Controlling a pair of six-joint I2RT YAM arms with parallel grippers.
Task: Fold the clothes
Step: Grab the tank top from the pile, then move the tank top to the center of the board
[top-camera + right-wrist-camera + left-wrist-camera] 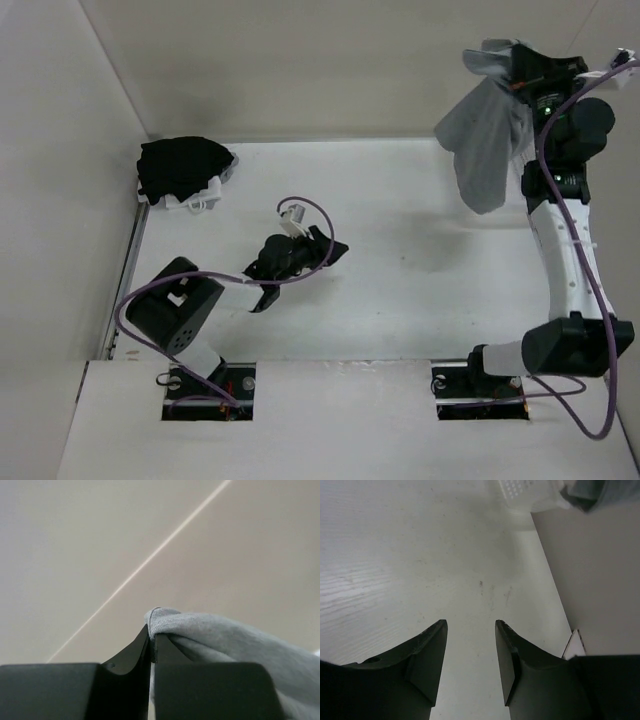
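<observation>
White table (400,300), walled on its left and far sides.

Hidden or unclear:
- white basket (195,200): far right corner of the table. It is mostly hidden behind the raised T-shirt, so only a strip of white rim and lattice shows.
- T-shirt (485,140): its top is lost behind the right wrist. Sleeves, collar and hem cannot be told apart in the bunched cloth. The right wrist view shows only one rolled fold (225,640) against blank wall.

Edges and room:
- Bare tabletop runs from the black clothes pile at the far left across to the basket.
- left gripper (471,625): low over the table, left of the basket and nearer the arm bases. Its fingers are spread apart with nothing between them but white surface. In its own view the table edge meets the wall just to one side.

Task item:
- T-shirt: light grey, thin and soft, above the basket. It is lifted off the table at the far right corner and hangs in a loose crumpled drape, with a faint shadow beneath.
- right gripper (151,635): fingers pinched tight on a fold of the T-shirt.
</observation>
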